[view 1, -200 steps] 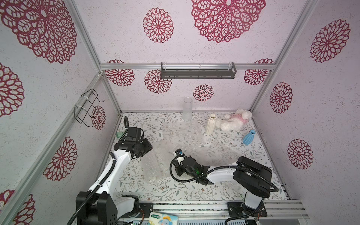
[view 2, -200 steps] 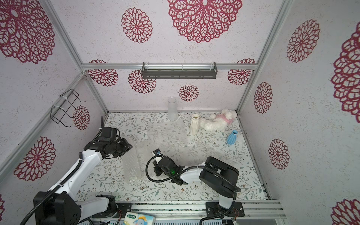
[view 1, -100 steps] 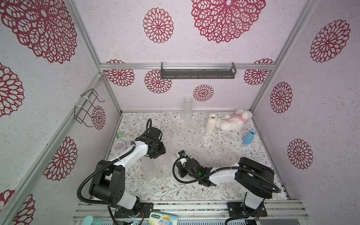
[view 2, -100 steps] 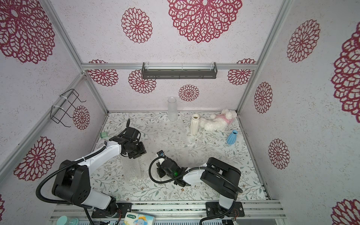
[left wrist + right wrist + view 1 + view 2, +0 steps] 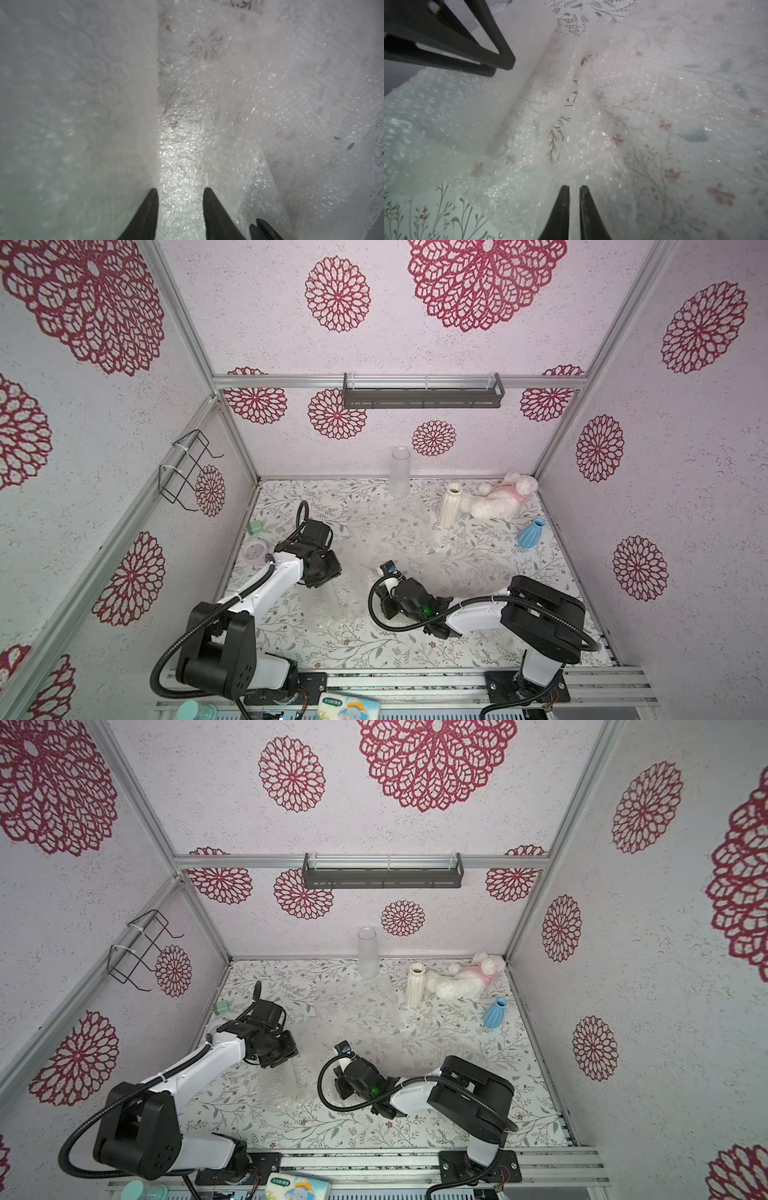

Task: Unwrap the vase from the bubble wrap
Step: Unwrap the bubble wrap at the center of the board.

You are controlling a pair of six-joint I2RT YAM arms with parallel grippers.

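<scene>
Both grippers were low over the bubble wrap (image 5: 376, 537) in the middle of the table (image 5: 291, 635).

The clear, crinkly bubble wrap lay spread over the flowered table top, from near the far wall toward the front, and the flower print showed through it. In the left wrist view the left gripper (image 5: 180, 192) had its fingers apart. Flat wrap showed in the gap below them, and a raised part of the wrap stood against one finger (image 5: 152, 204). The right gripper (image 5: 574, 188) pointed at the wrap with its fingers pressed almost together. I could not tell whether a fold was caught between them. Near the far wall a white vase (image 5: 449, 506) stood upright and bare, just beside a soft toy (image 5: 498, 502).
</scene>
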